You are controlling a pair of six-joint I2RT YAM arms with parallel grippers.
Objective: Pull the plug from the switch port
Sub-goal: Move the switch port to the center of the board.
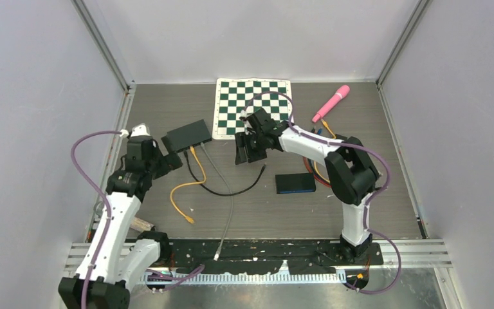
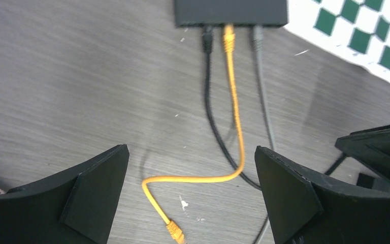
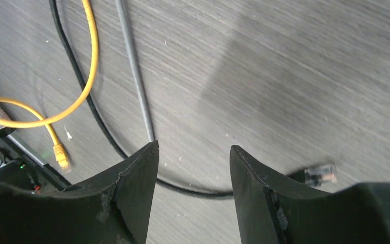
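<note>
A black network switch [image 1: 187, 135] lies at the left middle of the table; the left wrist view shows its front edge [image 2: 231, 12]. Three cables are plugged into it: black [image 2: 208, 40], yellow [image 2: 228, 40] and grey [image 2: 257, 40]. The yellow cable [image 1: 181, 190] curls to a loose plug [image 2: 175, 231]. The black cable ends in a loose plug [image 3: 320, 174]. My left gripper [image 2: 192, 168] is open and empty, left of the switch and above the cables. My right gripper [image 3: 193, 152] is open and empty over the table right of the cables, jaws apart over the black cable.
A green-and-white chessboard mat [image 1: 252, 106] lies behind the switch. A pink tool [image 1: 331, 103] lies at the back right. A black and blue box [image 1: 295, 183] lies right of the cables. The grey cable [image 1: 228, 206] runs toward the front edge.
</note>
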